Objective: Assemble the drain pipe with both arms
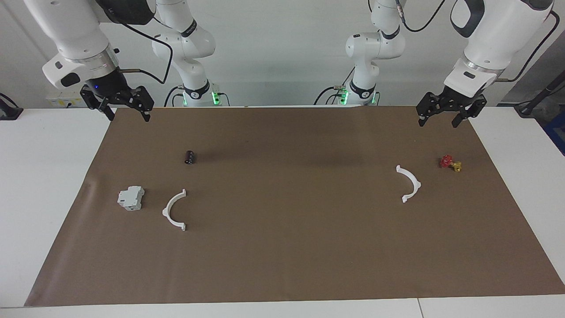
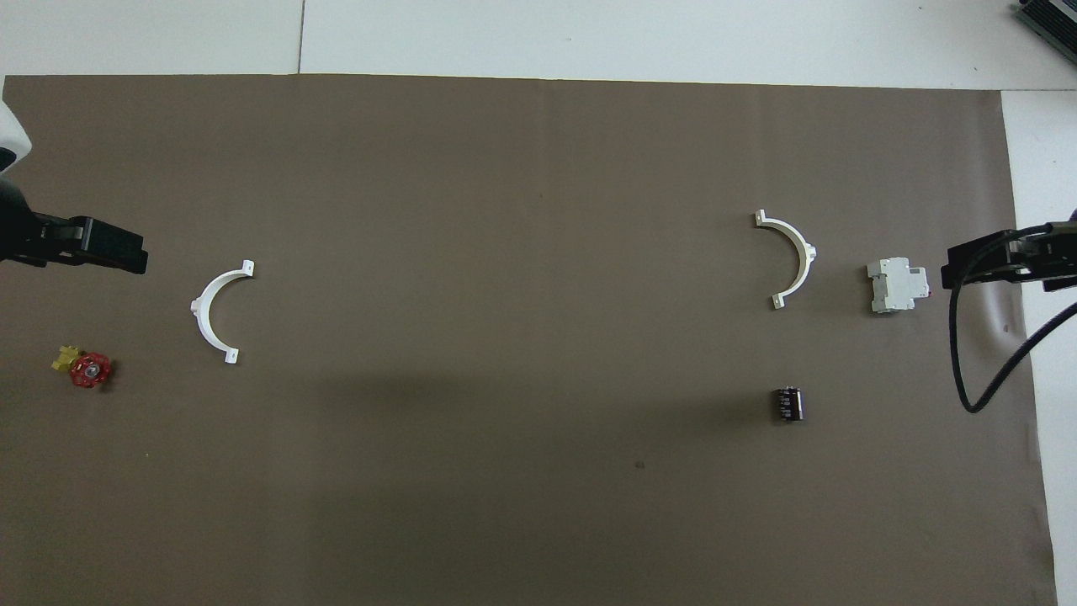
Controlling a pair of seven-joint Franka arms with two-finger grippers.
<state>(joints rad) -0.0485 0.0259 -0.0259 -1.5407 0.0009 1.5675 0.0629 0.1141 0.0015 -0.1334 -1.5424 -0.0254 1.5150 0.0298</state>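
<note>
While both arms wait raised at the left and right ends of the brown paper mat [image 1: 282, 265], I see the two thin white plastic half-rings lying flat and well apart. One half-ring [image 1: 409, 183] lies toward the left arm's end, near a small red and yellow valve [image 1: 450, 163]; the other half-ring [image 1: 174, 210] lies beside a grey-white boxy block [image 1: 131, 198], with a small black cylinder [image 1: 190, 157] nearer the robots. My left gripper [image 1: 441, 120] and right gripper [image 1: 128, 115] hang empty, jaws wide.
</note>
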